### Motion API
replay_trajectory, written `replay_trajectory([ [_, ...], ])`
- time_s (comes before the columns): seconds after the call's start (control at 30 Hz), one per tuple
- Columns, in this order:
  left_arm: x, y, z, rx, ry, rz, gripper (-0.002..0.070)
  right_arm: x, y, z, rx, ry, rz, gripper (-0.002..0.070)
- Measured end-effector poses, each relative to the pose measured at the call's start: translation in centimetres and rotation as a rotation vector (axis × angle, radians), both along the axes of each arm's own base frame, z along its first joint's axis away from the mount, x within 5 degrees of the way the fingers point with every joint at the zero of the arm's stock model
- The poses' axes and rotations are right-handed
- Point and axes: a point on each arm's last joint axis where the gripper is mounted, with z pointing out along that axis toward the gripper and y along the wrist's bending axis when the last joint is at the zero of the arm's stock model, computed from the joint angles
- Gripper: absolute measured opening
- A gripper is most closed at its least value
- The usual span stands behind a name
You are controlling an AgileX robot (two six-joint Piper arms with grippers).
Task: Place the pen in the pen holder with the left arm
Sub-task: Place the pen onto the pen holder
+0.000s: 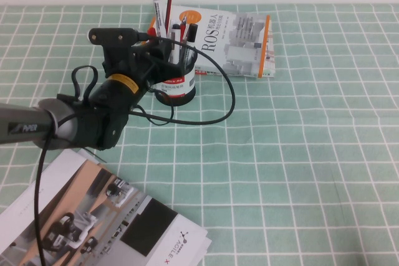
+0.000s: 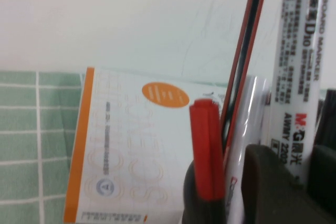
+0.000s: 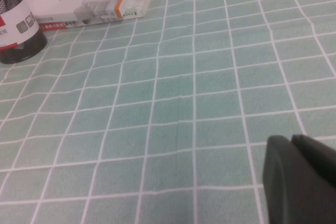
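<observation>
The pen (image 1: pixel 158 5), a white marker with black print and a black cap, stands upright over the black mesh pen holder (image 1: pixel 177 85), with most of its length above the rim. My left gripper (image 1: pixel 163 47) is at the holder's top, shut on the pen. In the left wrist view the pen's barrel (image 2: pixel 297 77) sits between the two dark fingers of the left gripper (image 2: pixel 300 156). The holder also shows in the right wrist view (image 3: pixel 16 30). My right gripper (image 3: pixel 291 142) is shut and empty, low over the tablecloth, away from the holder.
The holder also contains a red pen (image 2: pixel 206 150), a thin dark red pencil (image 2: pixel 244 51) and another white marker (image 2: pixel 247 129). A book (image 1: pixel 234 38) lies just behind it. An open magazine (image 1: pixel 106 216) lies at the front left. A loose black cable (image 1: pixel 218 110) loops beside the holder.
</observation>
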Motion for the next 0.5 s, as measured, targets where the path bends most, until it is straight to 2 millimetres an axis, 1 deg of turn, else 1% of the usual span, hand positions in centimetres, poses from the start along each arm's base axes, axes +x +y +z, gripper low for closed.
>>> replay_trajectory([
  [0.37, -0.20, -0.34, -0.21, 0.056, -0.004, -0.047, 0.0119, 0.00, 0.00, 0.00, 0.000, 0.000, 0.000, -0.0020],
  [0.47, -0.23, -0.40, -0.21, 0.064, -0.008, -0.055, 0.0189, 0.00, 0.00, 0.00, 0.000, 0.000, 0.000, -0.0020],
  [0.5, -0.23, -0.40, -0.21, 0.064, -0.008, -0.055, 0.0256, 0.00, 0.00, 0.00, 0.000, 0.000, 0.000, -0.0020],
])
